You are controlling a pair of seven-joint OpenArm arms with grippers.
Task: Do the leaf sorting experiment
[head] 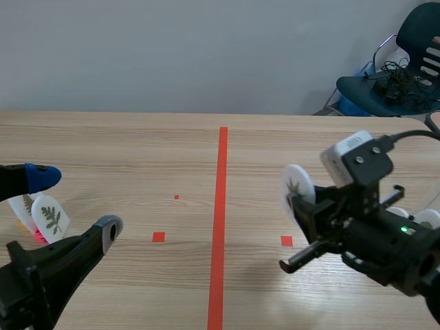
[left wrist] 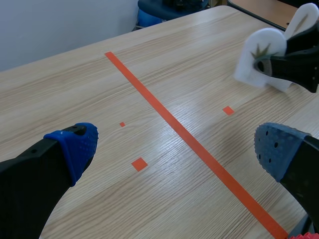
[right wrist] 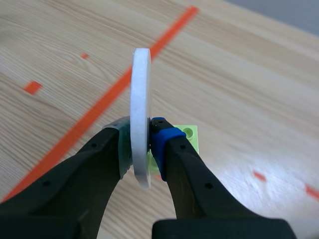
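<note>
Nearest me, at about eight o'clock in the scene view, my left gripper hangs well above the pale wood-grain table. Its fingers are spread wide with nothing in them. Its own wrist camera shows only planks and tape marks between the blue pad and the grey one. Close beside it, toward nine o'clock, a white oval card printed with a dark green leaf stands upright on a small pink base. A second white card stands just behind it (its print is too small for me to read).

At my four o'clock the right gripper is clamped onto a flat white round plastic disc. Its wrist camera shows the disc edge-on and upright, squeezed between a grey-green pad on one side and a blue pad on the other. The fingers stand only as far apart as the disc is thick. A light green plastic block shows just past the fingertips, low against the disc; I cannot tell whether the two are joined. From the left wrist camera, the disc sits at that gripper's one o'clock and its face carries a small leaf print.

More white rounded pieces peek out past the right arm, at three o'clock.

The long orange-red tape line runs from six toward twelve o'clock along the table's middle, between the two grippers.

Beyond the table's far edge, at two o'clock, a dark blue plastic chair holds a tangle of black cables.
</note>
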